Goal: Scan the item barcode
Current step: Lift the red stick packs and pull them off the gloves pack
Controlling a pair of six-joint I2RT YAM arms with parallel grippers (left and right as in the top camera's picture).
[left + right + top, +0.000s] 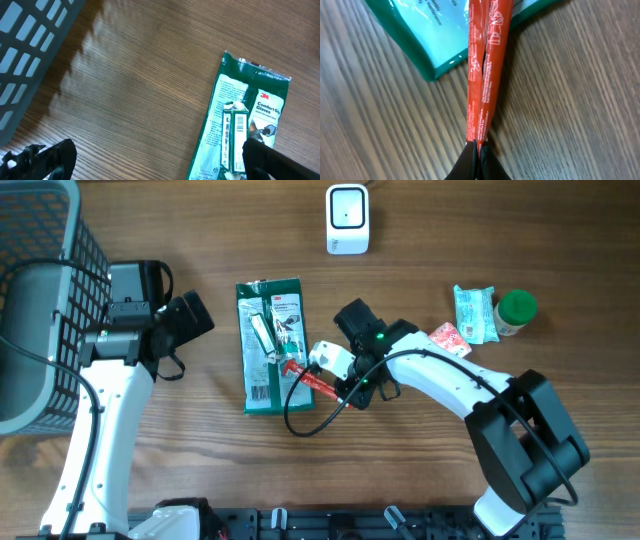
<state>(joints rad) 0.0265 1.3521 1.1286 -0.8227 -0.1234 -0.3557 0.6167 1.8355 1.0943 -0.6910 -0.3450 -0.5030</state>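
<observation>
At table centre, just right of the green glove pack [270, 345]: my right gripper [478, 159] is pinched fully closed on the near end of the red stick packet [482, 70]. The packet runs straight away from the fingertips, and its far end crosses the pack's right edge. I cannot tell whether the packet is lifted or resting on the wood.

White scanner [347, 218]: at the far table edge, well apart from the packet.

My left gripper [155, 155]: jaws spread wide, holding nothing, over bare wood between the grey basket [35, 300] and the glove pack. In the left wrist view a barcode label [241, 122] on the pack faces up.

Beyond my right arm: a teal packet [472, 313] just beside a green-lidded jar [517, 308], with a small red-and-white packet [450, 337] near them.
</observation>
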